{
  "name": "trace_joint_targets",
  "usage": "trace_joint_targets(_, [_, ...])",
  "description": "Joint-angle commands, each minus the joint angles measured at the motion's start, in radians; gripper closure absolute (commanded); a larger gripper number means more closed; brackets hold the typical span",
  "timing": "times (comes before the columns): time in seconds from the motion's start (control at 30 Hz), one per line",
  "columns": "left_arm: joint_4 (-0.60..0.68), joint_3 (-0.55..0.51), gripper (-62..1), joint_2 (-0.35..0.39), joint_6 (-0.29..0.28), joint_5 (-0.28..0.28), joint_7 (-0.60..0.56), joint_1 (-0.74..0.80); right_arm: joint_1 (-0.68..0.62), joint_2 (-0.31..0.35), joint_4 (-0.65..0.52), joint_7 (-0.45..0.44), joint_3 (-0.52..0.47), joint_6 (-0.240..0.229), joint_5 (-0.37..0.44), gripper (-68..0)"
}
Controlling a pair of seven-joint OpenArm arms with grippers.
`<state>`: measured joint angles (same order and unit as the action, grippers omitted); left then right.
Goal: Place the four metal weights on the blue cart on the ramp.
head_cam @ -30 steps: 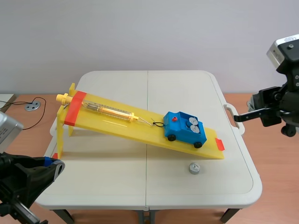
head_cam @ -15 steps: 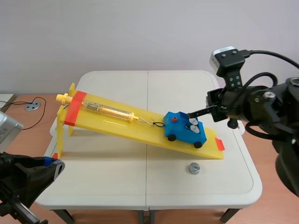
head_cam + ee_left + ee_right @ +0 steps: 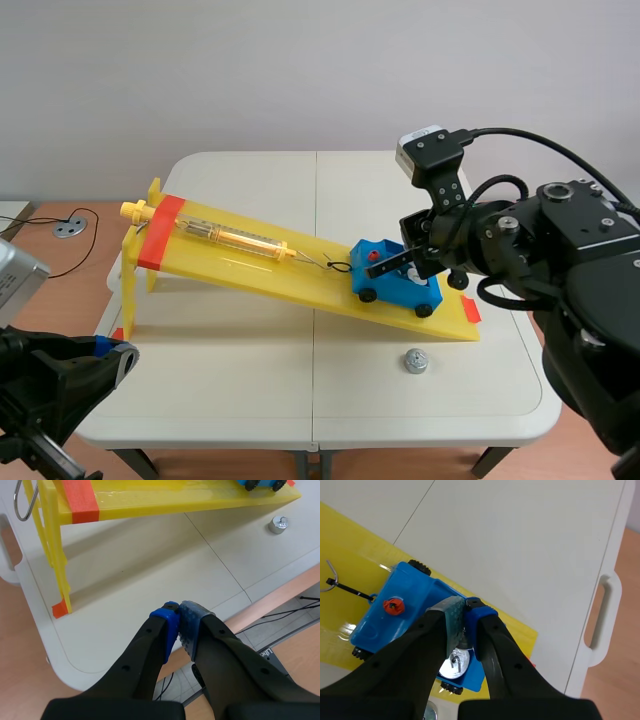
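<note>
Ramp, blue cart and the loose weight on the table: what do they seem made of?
Ramp: glossy yellow plastic, slightly translucent, showing highlights. Blue cart: probably opaque moulded plastic; uniform colour, black wheels. Loose weight: metal, likely steel; grey with a dull shine.

The right pincer hangs over the blue cart (one weight lies on the table).

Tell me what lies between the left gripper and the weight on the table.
Only bare table, crossed by its seam, lies between left gripper and weight, per left wrist view.
</note>
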<state>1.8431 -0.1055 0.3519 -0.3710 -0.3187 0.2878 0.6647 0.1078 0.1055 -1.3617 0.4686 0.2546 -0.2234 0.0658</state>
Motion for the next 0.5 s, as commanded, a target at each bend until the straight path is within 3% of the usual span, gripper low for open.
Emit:
trace_joint_targets(0.0, [0.067,-0.013,-3.6,-0.014,-0.025,-0.051,-0.077,-0.02,0.139,0.016,-0.063,-0.181,-0.002,0.059,-0.014,-0.8])
trace_joint_targets(0.47, [0.067,-0.013,-3.6,-0.014,-0.025,-0.051,-0.077,-0.02,0.161,-0.012,-0.031,-0.217,0.009,0.059,-0.034,-0.8])
